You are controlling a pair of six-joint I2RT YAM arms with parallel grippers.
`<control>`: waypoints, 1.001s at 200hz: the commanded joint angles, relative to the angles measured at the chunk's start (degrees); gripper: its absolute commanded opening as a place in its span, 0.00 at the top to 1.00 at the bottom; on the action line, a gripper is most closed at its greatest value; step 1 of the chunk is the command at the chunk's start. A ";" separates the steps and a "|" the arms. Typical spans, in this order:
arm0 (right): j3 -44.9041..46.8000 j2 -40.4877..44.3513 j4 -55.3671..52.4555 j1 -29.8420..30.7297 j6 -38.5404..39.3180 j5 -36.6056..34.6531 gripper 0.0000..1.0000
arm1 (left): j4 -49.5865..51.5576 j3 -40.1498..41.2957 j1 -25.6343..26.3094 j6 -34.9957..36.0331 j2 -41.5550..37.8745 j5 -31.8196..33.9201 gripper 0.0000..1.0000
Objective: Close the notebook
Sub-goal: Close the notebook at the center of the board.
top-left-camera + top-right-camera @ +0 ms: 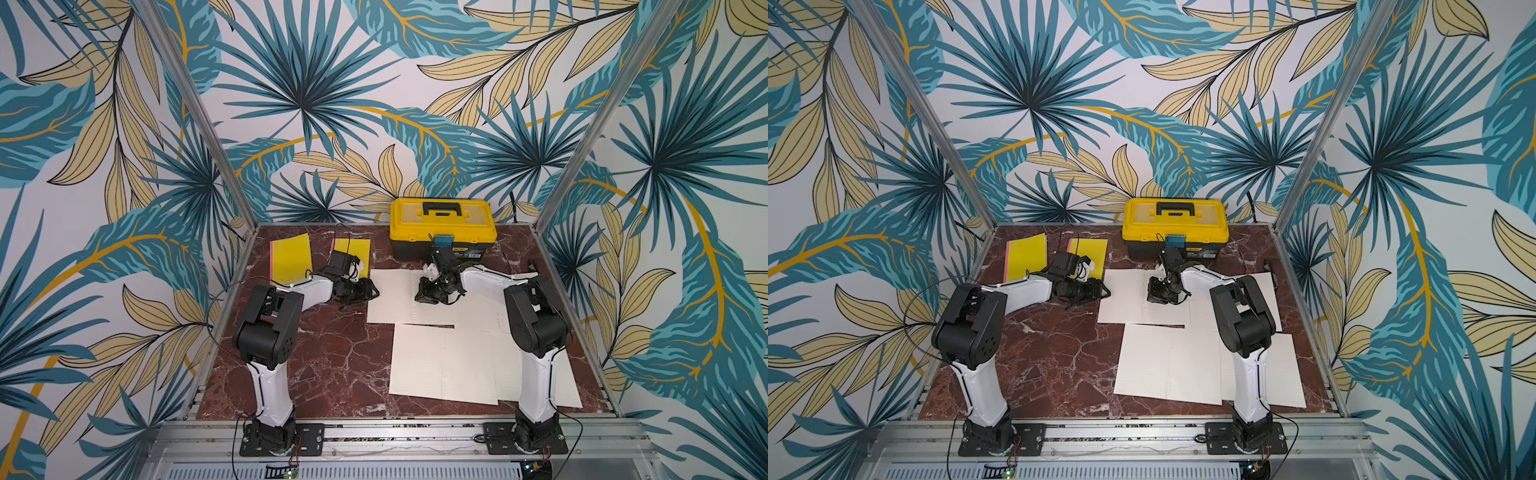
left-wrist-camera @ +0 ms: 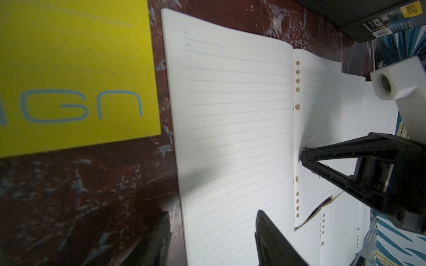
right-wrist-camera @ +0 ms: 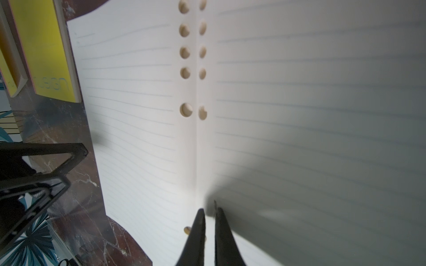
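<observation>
As seen from above, notebook (image 1: 392, 297): open on the tabletop (image 1: 324, 353), far half, in front of the toolbox (image 1: 442, 226); same in both top views.
Top views, second notebook (image 1: 440, 365): also open, nearer, just beside the first one's near edge.
Top views, right gripper (image 1: 430, 293): low over the notebook, close to the spine.
Top views, left gripper (image 1: 372, 293): low, just beside the notebook's left edge; yellow books (image 1: 291, 257) behind it.
Left wrist, jaws: about half open, empty; one of the fingers (image 2: 272, 241) over the left page, its mate over bare tabletop.
Left wrist, right page (image 2: 322, 103): bowed up beside the punched holes, with a right jaw tip against it.
Right wrist, jaws: almost shut with a slim gap, tips at the gutter (image 3: 196, 138); whether a sheet is pinched, cannot tell.
Step in hand, as judged: reaching for the left half to fold it over the right.
Doing it well: get under the whole left stack, not one leaf; swing in an arc about the spine; use the right jaws only to pin near the spine, and clear them off the right page before it closes; press flat at the end.
</observation>
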State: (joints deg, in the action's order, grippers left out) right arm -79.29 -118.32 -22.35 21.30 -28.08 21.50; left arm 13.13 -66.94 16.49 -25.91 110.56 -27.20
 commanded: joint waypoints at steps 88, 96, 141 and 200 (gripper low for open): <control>2.20 -2.24 -2.44 0.18 -0.66 -0.84 0.87 | -2.09 -2.73 -0.05 0.25 6.62 -9.28 0.40; 2.21 -2.24 -2.44 0.32 -0.66 -0.84 0.87 | -3.60 -1.98 -0.06 -0.53 6.49 -10.50 0.40; 2.04 -2.57 -2.35 0.76 -0.74 -0.68 0.87 | -9.10 -0.51 0.02 -3.95 6.68 -16.09 0.40; 2.03 -2.79 -2.00 0.93 -0.93 -0.22 0.87 | -10.94 -0.01 0.13 -5.34 6.20 -18.23 0.40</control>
State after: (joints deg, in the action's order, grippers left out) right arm -79.26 -118.32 -22.24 21.32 -28.51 21.89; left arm 4.10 -68.12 16.25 -30.09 116.18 -42.61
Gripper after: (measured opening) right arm 0.129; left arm 0.601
